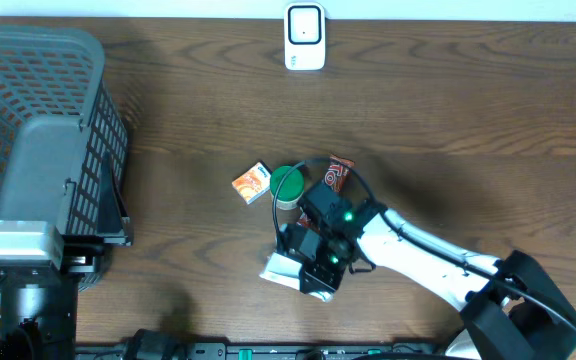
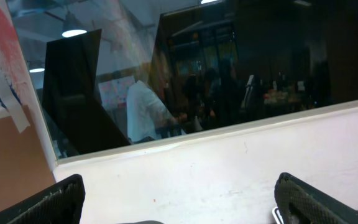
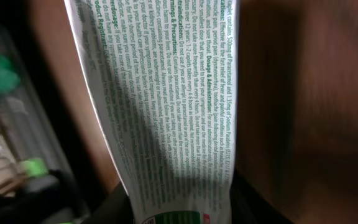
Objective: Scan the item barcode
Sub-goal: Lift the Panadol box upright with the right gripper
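Wood table (image 1: 468, 100) fills the overhead frame. Grey mesh basket (image 1: 38, 70) sits at the left edge, with the left arm (image 1: 33, 200) over it. Right arm (image 1: 428, 255) comes in from the lower right to frame centre. Left gripper (image 2: 179, 208) has its fingers (image 2: 55, 199) spread wide with nothing between them; its wrist cam faces a window. Right gripper (image 1: 306, 262) is low on the table just below centre, fingers pinching the long sides of the white medicine box (image 1: 280, 270), which fills the right wrist view (image 3: 166, 112) with its green print. White scanner (image 1: 305, 37) stands at top centre, well apart from the box. Just above the gripper are a green-lidded tub (image 1: 288, 181), an orange box (image 1: 252, 183) and a red packet (image 1: 339, 174).
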`<state>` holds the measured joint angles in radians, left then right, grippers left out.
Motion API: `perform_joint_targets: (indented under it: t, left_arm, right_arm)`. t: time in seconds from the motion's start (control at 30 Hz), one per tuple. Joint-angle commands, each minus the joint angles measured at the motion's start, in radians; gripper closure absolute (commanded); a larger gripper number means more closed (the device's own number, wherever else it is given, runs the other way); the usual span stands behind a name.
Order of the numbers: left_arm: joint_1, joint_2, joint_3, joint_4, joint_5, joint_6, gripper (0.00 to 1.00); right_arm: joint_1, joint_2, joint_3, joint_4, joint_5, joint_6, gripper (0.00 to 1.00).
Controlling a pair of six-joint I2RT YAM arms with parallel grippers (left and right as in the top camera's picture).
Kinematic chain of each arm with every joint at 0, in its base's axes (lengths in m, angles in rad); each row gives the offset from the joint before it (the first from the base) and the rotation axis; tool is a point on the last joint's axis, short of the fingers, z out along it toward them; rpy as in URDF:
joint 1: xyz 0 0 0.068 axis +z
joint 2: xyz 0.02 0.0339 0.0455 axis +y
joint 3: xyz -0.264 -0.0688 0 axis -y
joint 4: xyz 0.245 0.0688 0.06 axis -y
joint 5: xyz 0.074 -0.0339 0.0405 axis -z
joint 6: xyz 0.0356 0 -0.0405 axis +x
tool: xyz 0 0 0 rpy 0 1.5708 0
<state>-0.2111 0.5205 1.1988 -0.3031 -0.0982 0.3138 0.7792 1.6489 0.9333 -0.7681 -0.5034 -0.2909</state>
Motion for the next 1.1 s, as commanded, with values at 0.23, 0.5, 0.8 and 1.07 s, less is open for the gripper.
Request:
perform_joint_targets:
  t: [0.23,0.5,0.8,1.07]
  left_arm:
    - [0.005,-0.009,-0.004,0.005,0.012,-0.005,0.05]
    - [0.005,-0.023,-0.004,0.006,0.008,0.007,0.05]
    - [-0.025,-0.042,-0.130,-0.004,-0.107,-0.080,0.05]
    - [-0.025,-0.038,-0.131,0.115,-0.270,-0.047,0.05]
  right_arm:
    - [-0.212,0.004,0.219,-0.192,-0.426,0.014,0.78]
    - [-0.404,0.004,0.237,-0.236,-0.687,-0.031,0.76]
    - [-0.445,-0.004,0.237,-0.303,-0.729,-0.093,0.76]
    - [-0.445,-0.011,0.237,-0.325,-0.728,-0.114,0.76]
